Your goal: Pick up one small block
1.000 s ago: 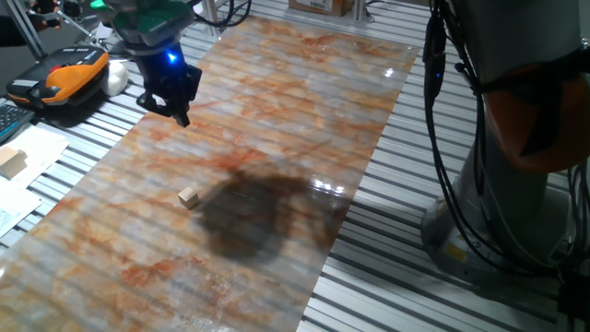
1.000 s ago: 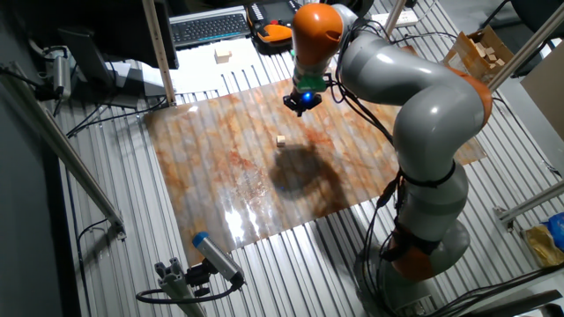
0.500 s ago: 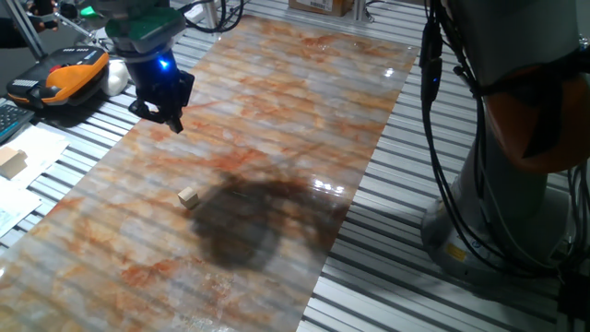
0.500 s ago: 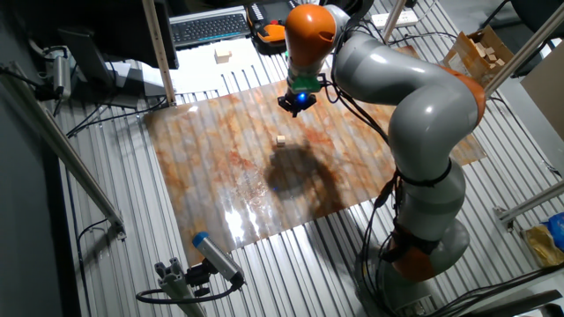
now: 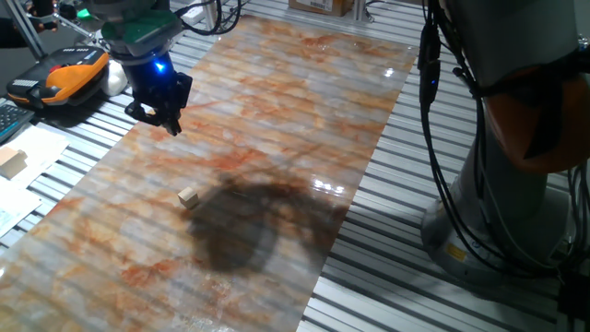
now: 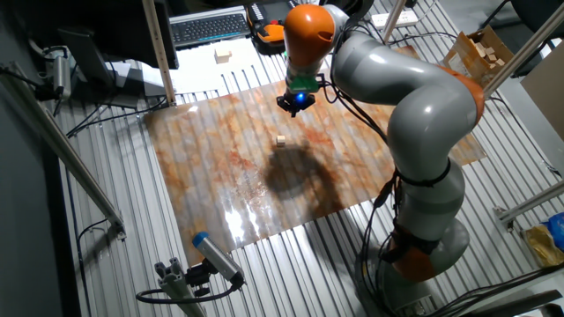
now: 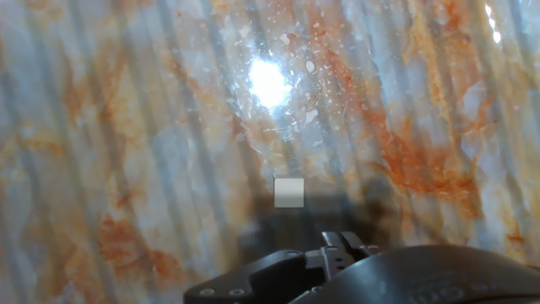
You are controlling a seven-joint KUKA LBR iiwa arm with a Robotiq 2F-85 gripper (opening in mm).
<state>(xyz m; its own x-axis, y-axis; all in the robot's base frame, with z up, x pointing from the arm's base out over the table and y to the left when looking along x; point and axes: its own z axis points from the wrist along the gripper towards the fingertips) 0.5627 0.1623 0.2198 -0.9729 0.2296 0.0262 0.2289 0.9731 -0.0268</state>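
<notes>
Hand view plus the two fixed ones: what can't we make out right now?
- Tool opening: fingers are only partly in frame in the hand view; small and dark in both fixed views.
- Small block faces: blurred in the hand view, tiny in the fixed views.
- Arm: cut off by the frame edge in one fixed view.

— Any text, labels or numbers legible here?

— None. The cardboard box at the far edge of the counter carries a white label, but its print is too small to read.

— And the sheets of paper at the left?

— They have printed lines, blurred beyond reading. The keyboard keys are illegible too.
</notes>
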